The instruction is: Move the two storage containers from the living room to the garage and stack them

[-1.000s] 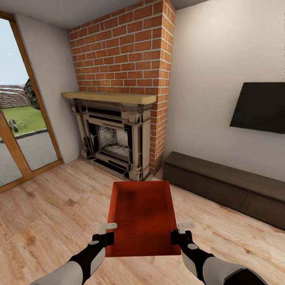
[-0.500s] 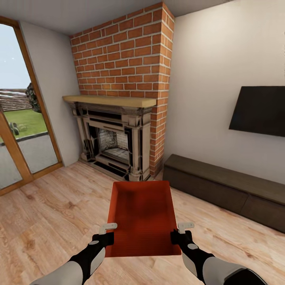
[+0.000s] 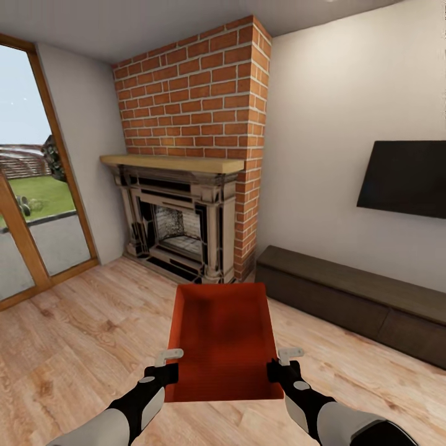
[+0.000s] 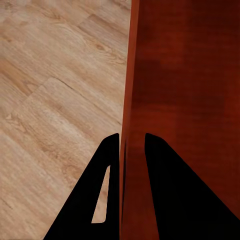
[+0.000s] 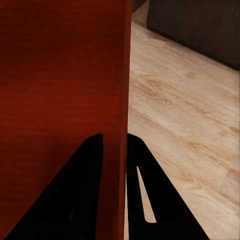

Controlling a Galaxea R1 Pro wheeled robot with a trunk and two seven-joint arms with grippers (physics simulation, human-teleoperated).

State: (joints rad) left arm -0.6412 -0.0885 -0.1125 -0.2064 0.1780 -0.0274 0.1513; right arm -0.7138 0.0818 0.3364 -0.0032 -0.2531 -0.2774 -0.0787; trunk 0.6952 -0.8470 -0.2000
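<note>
I hold one orange-red storage container level in front of me, above the light wood-plank floor of the living room. My left gripper is shut on its left wall near the close corner. My right gripper is shut on its right wall. In the left wrist view the black fingers pinch the thin container wall from both sides. The right wrist view shows the same pinch, fingers on either side of the container wall. The tub is empty inside.
A red-brick fireplace with a wooden mantel stands ahead. A long low dark-brown bench runs along the right wall under a black TV. A glass door with a wood frame is on the left. Plank floor lies open around me.
The whole view has shifted slightly, with the fireplace and window sliding in the picture, so the camera has moved. Both grippers and the container keep the same place relative to me.
</note>
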